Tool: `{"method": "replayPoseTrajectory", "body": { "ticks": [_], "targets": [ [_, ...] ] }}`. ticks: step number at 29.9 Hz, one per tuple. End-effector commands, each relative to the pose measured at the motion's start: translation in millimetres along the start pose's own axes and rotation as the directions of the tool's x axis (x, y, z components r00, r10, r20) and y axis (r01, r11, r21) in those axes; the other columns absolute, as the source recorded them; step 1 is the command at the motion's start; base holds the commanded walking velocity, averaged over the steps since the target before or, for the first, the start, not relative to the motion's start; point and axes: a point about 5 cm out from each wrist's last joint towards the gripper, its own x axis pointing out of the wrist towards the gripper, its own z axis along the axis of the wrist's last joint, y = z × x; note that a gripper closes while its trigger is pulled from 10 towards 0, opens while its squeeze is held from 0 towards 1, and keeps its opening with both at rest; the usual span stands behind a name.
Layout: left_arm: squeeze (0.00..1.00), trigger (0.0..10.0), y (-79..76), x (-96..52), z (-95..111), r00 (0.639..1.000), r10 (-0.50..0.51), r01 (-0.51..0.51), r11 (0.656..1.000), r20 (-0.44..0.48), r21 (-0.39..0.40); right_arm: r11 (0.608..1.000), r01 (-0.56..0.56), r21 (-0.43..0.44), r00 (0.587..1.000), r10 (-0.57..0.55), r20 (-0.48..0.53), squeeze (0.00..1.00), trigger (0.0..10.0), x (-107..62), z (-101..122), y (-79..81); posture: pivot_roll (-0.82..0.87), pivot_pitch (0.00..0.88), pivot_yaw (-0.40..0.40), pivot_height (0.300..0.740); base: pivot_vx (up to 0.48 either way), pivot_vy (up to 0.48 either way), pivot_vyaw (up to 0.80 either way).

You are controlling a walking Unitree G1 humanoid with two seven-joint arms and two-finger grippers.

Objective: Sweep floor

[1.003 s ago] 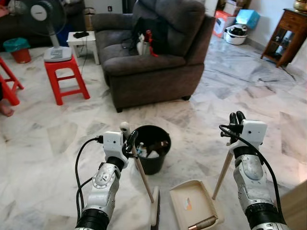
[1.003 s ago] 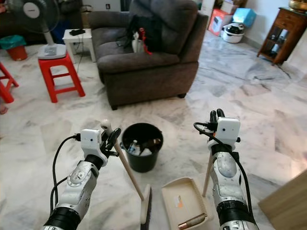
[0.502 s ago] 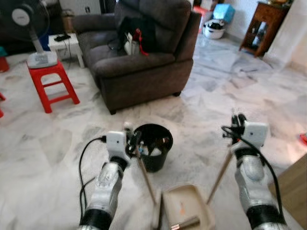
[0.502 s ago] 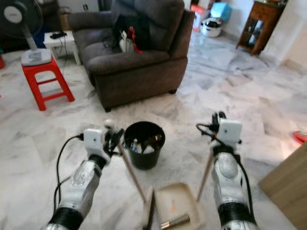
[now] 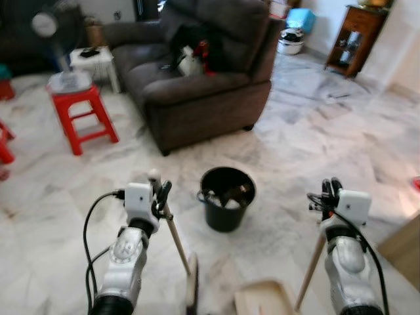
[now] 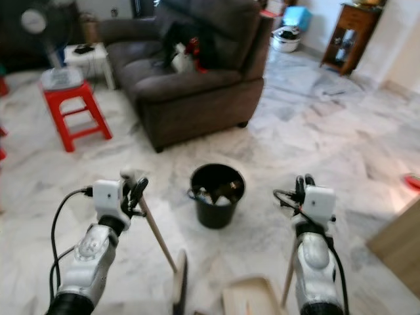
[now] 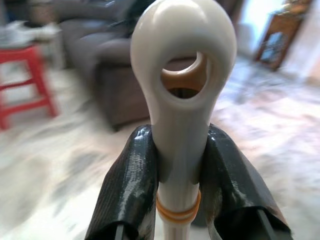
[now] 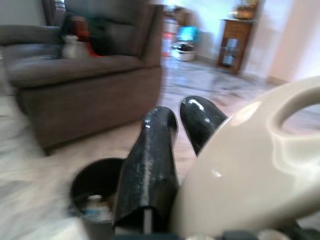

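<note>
My left gripper [image 5: 159,194] is shut on the cream top of the broom handle [image 7: 182,85], with a black finger [image 7: 131,187] on each side of it. The broom stick [image 5: 176,239] slants down to the broom head [image 5: 191,289] on the marble floor. My right gripper [image 5: 331,190] is shut on the dustpan handle [image 8: 250,165], whose stick [image 5: 310,272] drops to the beige dustpan [image 5: 266,303] at the lower edge. A black bucket [image 5: 227,197] with rubbish in it stands on the floor between the two arms, a little ahead.
A brown armchair [image 5: 203,85] with a dark bag on it stands beyond the bucket. A red stool [image 5: 82,111] carrying a fan and a white side table [image 5: 95,59] are at the far left. A wooden cabinet [image 5: 354,33] is far right; a wooden panel [image 5: 403,249] sits near right.
The whole picture has shifted and blurred as the camera moved. The bucket now sits farther to the right of my left gripper, and the dustpan lies lower in view. Both grips are unchanged.
</note>
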Motion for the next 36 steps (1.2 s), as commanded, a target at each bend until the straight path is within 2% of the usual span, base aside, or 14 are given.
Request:
{"method": "replayPoseTrajectory", "body": {
  "ticks": [1,7,26,29,36],
  "targets": [
    [0.0,10.0,1.9,3.3,13,0.999,0.014,-0.015,1.0,0.051,0.011,0.999,0.036,0.001,0.997,-0.036,0.069,0.0,10.0,5.9,15,-12.7,0.05,0.0,-0.058,0.74,0.0,0.412,0.0],
    [0.0,10.0,6.1,-2.2,11,0.999,0.03,-0.031,1.0,0.039,0.006,0.999,0.04,0.002,0.997,-0.04,0.058,0.0,10.0,5.2,14,-14.2,0.05,0.0,-0.061,0.74,0.0,0.416,0.0],
    [0.0,10.0,2.9,-3.1,12,0.999,0.023,-0.023,1.0,0.041,-0.002,1.0,0.029,0.003,0.998,-0.029,0.049,0.0,10.0,5.8,13,-12.7,0.05,0.0,-0.068,0.74,0.0,0.414,0.0],
    [0.0,10.0,3.5,-3.3,12,0.999,0.027,-0.027,1.0,0.042,-0.002,0.999,0.033,0.003,0.999,-0.033,0.039,0.0,10.0,6.0,12,-13.6,0.05,0.0,-0.069,0.74,0.0,0.342,-0.55],
    [0.0,10.0,13.2,-6.3,14,0.997,0.057,-0.058,0.998,0.047,0.016,0.999,0.047,-0.01,0.999,-0.046,0.024,0.0,10.0,4.8,10,-18.7,0.06,0.0,-0.069,0.74,0.0,0.0,-0.8]
  ]
}}
